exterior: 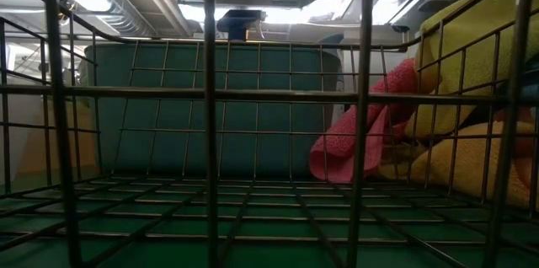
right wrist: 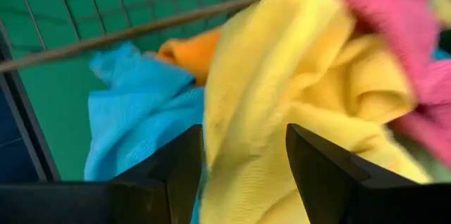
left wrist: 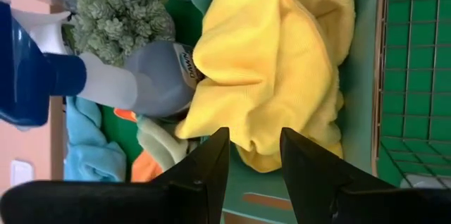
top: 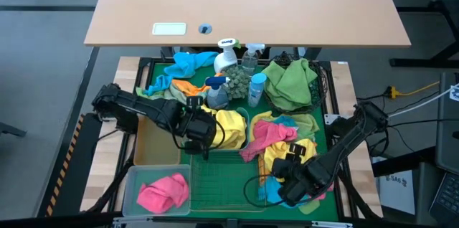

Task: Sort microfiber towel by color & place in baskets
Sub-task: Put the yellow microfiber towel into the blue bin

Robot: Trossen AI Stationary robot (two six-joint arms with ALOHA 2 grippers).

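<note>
The teal plastic tub point(top: 242, 129) serves as the landmark; it holds yellow towels point(top: 228, 127). The left gripper point(left wrist: 252, 155) hangs just beside those towels at the tub's edge, fingers parted and empty. Judgement: the yellow drop is finished on this side, and this arm should next fetch an unsorted cloth.

To the tub's right lies the mixed pile point(top: 283, 142) of pink, yellow, blue and orange towels. The right gripper point(right wrist: 243, 171) is low over it, jaws spread to either side of a fold of another yellow towel point(right wrist: 282, 111), not closed on it. Judgement: a pick is in hand; the next move calls for closing on that fold alone, clear of the pink and blue cloths touching it.

In front of the tub stands the green wire rectangular basket point(top: 222, 185), with no towel visible inside. A pink towel point(top: 163, 192) lies in the clear pale plastic bin point(top: 131, 192); a green towel point(top: 290, 84) fills the round black wire-mesh basket point(top: 320, 84).

Spray bottles point(top: 228, 56) stand behind the tub; a label shows on one, but its writing is unreadable.
</note>
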